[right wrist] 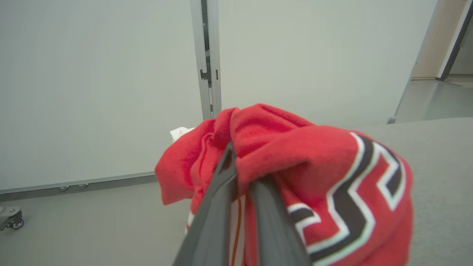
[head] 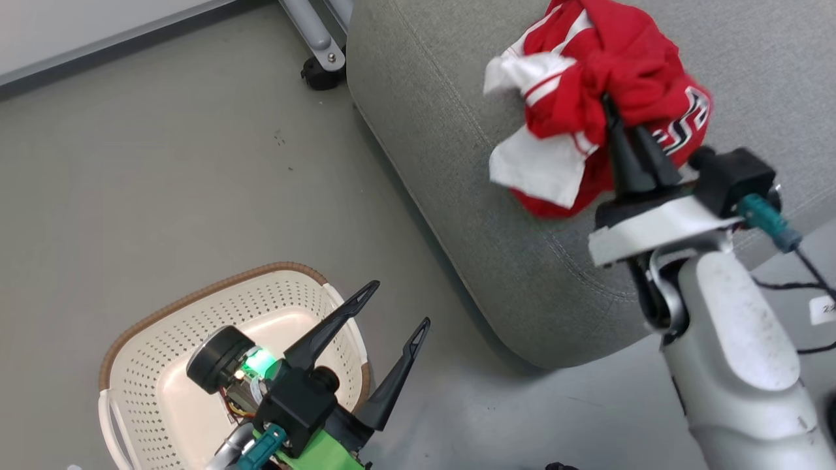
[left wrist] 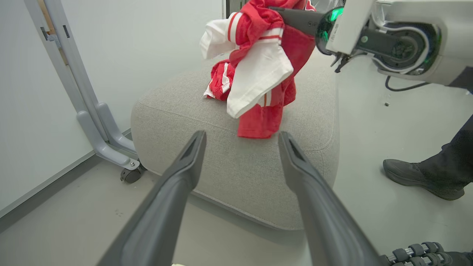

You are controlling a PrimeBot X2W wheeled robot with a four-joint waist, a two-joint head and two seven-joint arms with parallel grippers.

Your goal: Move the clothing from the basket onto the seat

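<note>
From the head view there are two hands, one basket, one seat and one bundle of cloth. The right hand (head: 624, 130) has its two dark fingers pressed together, pinching the soft red clothing with white trim (head: 607, 59), which bunches around and beyond its fingertips above the large grey fabric seat (head: 457, 163). How many garments make up the bundle cannot be told. The left hand (head: 400, 302) stands spread wide and holds nothing. Directly beneath and behind it is the oval cream plastic basket with perforated sides and a brown rim (head: 150, 352). The part of its bottom that shows is plain plastic; the rest is hidden by the hand and cut off by the picture's edge. Far ahead of the left hand, one grey metal frame leg (head: 320, 46) ends in a black castor (head: 318, 75) on the grey floor (head: 196, 163).

In the left wrist view, the left hand (left wrist: 242, 135) is spread, and the seat (left wrist: 166, 111) lies ahead of its fingertips. The clothing (left wrist: 258, 66) hangs from the right hand (left wrist: 284, 14), its lowest folds reaching the cushion top. One dark shoe (left wrist: 421, 177) of a person stands to the right.

In the right wrist view, the right hand (right wrist: 244, 173) is clamped on the clothing (right wrist: 295, 159), with navy-and-white lettering (right wrist: 354, 192) just right of the fingers. The seat (right wrist: 443, 166) lies beyond, before a pale wall (right wrist: 111, 92).
</note>
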